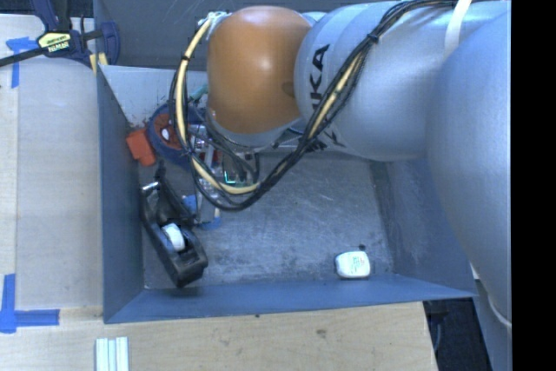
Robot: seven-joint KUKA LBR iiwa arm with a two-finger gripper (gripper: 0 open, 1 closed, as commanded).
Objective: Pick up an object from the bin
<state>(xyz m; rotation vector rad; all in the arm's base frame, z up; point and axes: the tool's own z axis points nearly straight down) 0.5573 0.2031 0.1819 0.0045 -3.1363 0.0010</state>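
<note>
The claw [222, 180] hangs low in the left part of the bin [261, 298], under the orange wrist cover [252, 65]; whether it is open or closed cannot be told. Nearest it, just below and to its left, lies a black tape dispenser [176, 241], long and angular, with a white roll in its middle. It is probably rigid, smooth plastic with some weight, so a hold across its narrow body looks safest. A small white piece [352, 264] lies well apart, to the claw's lower right.
</note>
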